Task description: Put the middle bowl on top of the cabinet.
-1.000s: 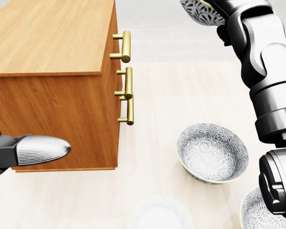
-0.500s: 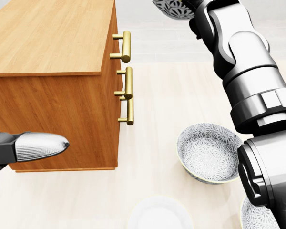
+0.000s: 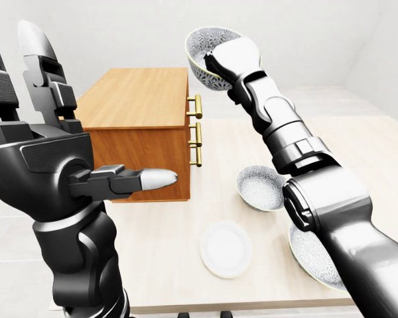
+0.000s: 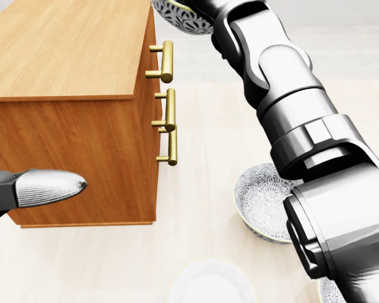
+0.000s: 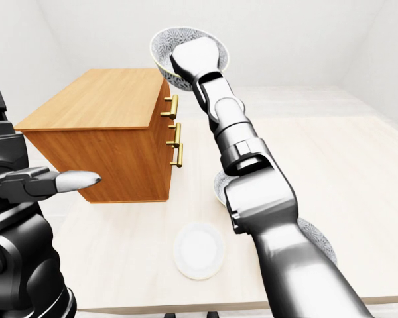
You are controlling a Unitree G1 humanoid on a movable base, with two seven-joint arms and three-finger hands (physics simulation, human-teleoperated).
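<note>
A patterned bowl [image 3: 205,46] hangs high in the air, above and just right of the wooden cabinet's [image 3: 138,99] handle side. My right hand [image 3: 229,58] is shut on its rim and covers its near side. In the head view the bowl [image 4: 180,15] shows only at the top edge, beside the cabinet top [image 4: 63,50]. My left hand [image 3: 96,109] stands open at the left, one finger [image 3: 156,177] pointing right, the others upright, nothing in it and clear of the cabinet.
On the pale table [image 3: 365,152] rest a smaller patterned bowl [image 3: 259,187], a larger one [image 3: 310,257] half hidden by my right arm, and a white plate [image 3: 225,248]. Brass handles [image 4: 169,101] stick out of the cabinet's right face.
My right arm has swung left in the head view, carrying the bowl from the upper right to just beside the cabinet's top edge. The left hand has barely shifted.
</note>
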